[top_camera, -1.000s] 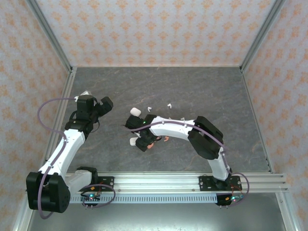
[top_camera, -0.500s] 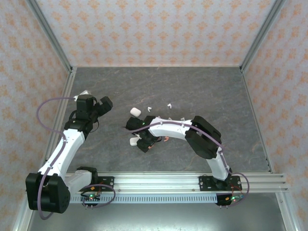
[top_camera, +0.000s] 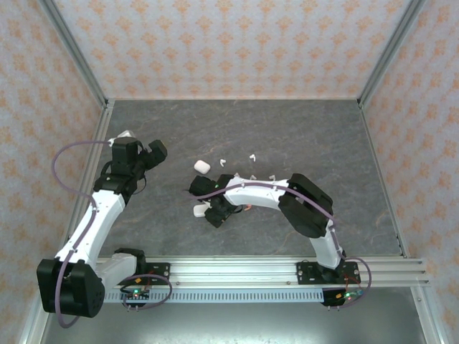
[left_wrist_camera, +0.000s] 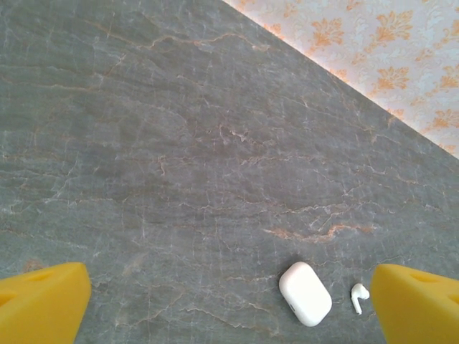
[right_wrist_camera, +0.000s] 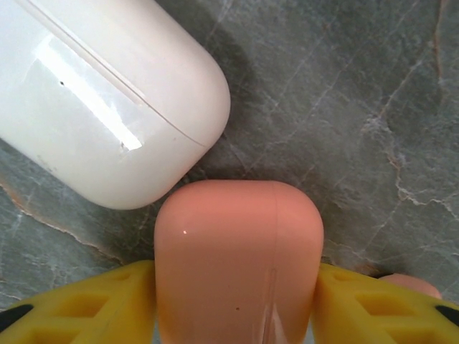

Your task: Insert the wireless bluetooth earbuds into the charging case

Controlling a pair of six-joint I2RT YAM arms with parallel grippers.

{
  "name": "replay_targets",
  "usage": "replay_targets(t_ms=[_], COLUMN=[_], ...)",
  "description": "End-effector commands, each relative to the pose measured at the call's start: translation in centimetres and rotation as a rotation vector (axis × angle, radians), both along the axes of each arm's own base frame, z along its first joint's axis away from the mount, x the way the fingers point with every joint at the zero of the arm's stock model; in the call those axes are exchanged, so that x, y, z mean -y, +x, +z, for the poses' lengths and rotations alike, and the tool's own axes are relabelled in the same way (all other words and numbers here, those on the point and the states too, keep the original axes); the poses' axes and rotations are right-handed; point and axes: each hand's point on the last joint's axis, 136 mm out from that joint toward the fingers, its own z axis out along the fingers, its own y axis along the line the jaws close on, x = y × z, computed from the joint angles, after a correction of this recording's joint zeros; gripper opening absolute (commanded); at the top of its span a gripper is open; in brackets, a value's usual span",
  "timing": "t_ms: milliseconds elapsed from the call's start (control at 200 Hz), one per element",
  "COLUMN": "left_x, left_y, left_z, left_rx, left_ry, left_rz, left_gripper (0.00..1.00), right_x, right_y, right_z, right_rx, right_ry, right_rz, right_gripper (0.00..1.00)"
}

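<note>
Right wrist view: the right pincer [right_wrist_camera: 235,304] has a yellow finger close on each side of the pink case [right_wrist_camera: 237,236]. I cannot tell if it squeezes yet.
Neighbour: a white case [right_wrist_camera: 100,107] lies just beside the pink case on the counter [right_wrist_camera: 344,107].
Left pincer [left_wrist_camera: 229,304]: wide, holding nothing.
Earbuds: one white earbud [left_wrist_camera: 357,297] lies near a second white case [left_wrist_camera: 305,292].
Feel: the earbuds look tiny, light, hard and smooth. They may slip or roll.
Hold: pinch an earbud across its thin stem. Take a case by its flat sides.
Hard to see: a pink bit [right_wrist_camera: 409,283] is cut off at the edge. The pink case looks shut.
</note>
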Motion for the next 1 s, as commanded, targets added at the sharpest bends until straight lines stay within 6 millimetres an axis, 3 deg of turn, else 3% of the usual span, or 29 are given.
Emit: replay_targets(t_ms=[0, 70, 265, 435, 596, 866, 996], left_x=[-0.3, -0.2, 0.1, 1.5, 4.2, 9.7, 12.9], left_y=[0.2, 0.3, 0.2, 0.4, 0.4, -0.9, -2.0], left_z=[0.7, 0.8, 1.1, 2.3, 4.5, 9.3, 11.7], left_rx=[-0.004, -0.004, 0.001, 0.024, 0.072, 0.184, 0.230], left_ry=[0.028, 0.027, 0.030, 0.012, -0.031, -0.163, -0.215], left_rz=[0.008, 0.004, -0.019, -0.108, -0.265, -0.559, -0.715], left_gripper=[1.00, 1.00, 1.00, 1.00, 1.00, 0.98, 0.97], right_x=[3.4, 3.4, 3.7, 3.3, 3.1, 3.5, 3.8], right_y=[-0.8, -0.8, -0.9, 0.5, 3.1, 7.8, 9.2], right_z=[-0.7, -0.6, -0.6, 1.6, 6.3, 16.7, 21.3], right_rx=[-0.008, -0.005, 0.000, 0.057, 0.205, 0.577, 0.736], right_ry=[-0.126, -0.122, -0.103, 0.007, 0.149, 0.405, 0.515], right_rz=[-0.013, -0.018, -0.031, -0.038, 0.013, 0.139, 0.212], right_gripper=[0.55, 0.55, 0.42, 0.41, 0.41, 0.41, 0.41])
